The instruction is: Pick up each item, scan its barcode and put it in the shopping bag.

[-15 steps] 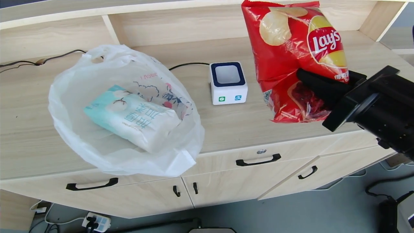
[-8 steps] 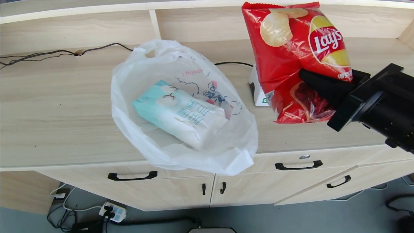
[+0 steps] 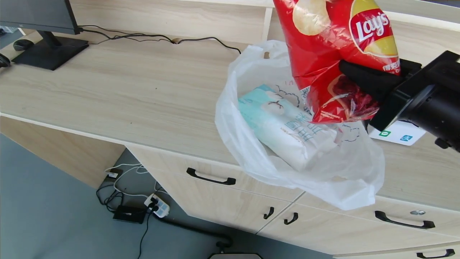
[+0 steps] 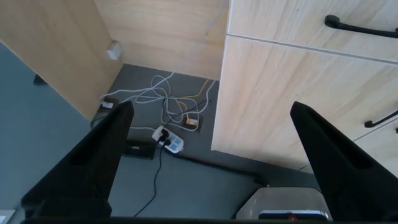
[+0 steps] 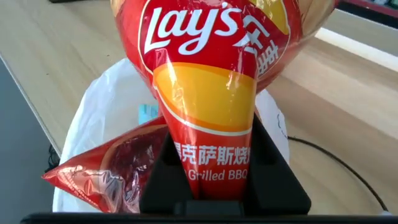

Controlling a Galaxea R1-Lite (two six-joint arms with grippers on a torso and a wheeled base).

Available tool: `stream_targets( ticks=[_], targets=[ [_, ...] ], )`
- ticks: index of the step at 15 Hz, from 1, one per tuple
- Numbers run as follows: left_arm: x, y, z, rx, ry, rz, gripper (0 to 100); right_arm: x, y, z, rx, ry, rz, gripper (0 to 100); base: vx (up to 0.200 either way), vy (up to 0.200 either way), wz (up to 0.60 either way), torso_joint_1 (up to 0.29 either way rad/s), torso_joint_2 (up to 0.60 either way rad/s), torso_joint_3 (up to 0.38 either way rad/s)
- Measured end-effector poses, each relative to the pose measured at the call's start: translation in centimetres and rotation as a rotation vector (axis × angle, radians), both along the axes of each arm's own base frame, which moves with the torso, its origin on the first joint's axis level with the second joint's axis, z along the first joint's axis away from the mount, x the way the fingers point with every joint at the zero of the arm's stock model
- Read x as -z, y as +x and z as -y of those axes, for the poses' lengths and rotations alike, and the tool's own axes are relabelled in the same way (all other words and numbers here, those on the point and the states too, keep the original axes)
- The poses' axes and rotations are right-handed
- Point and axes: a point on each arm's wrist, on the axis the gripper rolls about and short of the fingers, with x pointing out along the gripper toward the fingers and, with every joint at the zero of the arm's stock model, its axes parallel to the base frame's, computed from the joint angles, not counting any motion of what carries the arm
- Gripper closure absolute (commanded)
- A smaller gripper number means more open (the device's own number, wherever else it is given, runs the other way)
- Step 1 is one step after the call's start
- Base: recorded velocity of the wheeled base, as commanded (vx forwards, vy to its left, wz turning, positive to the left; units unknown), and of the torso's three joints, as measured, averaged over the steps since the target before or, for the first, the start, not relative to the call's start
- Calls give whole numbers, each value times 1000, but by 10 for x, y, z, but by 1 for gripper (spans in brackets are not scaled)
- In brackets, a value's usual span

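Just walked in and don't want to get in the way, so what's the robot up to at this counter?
It is bagging groceries. The right claw is shut on a red chip bag, held up over the open white shopping bag that lies on the wooden counter. A teal-and-white soft pack already lies inside that bag, and the small white scanner sits beside it, on the robot's right. The left claw is open and empty, hanging low by the cabinet fronts.

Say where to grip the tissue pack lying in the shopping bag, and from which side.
Grip the tissue pack across its short width, mid-length, coming from above through the open mouth of the shopping bag: it lies flat, with bag walls rising round its sides.
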Motion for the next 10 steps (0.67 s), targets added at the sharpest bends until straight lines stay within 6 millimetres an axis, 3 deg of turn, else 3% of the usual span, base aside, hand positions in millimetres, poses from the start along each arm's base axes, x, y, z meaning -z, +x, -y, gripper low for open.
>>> stream_targets(
  ticks=[2,10],
  targets=[
    [0,0,0,1,2,0,0,-2,-1,-8,-48,-12,-20,100,0,0,0,0,0,0],
    [0,0,0,1,5,4,0,36,16,-10,-51,-17,-194,100,0,0,0,0,0,0]
  ],
)
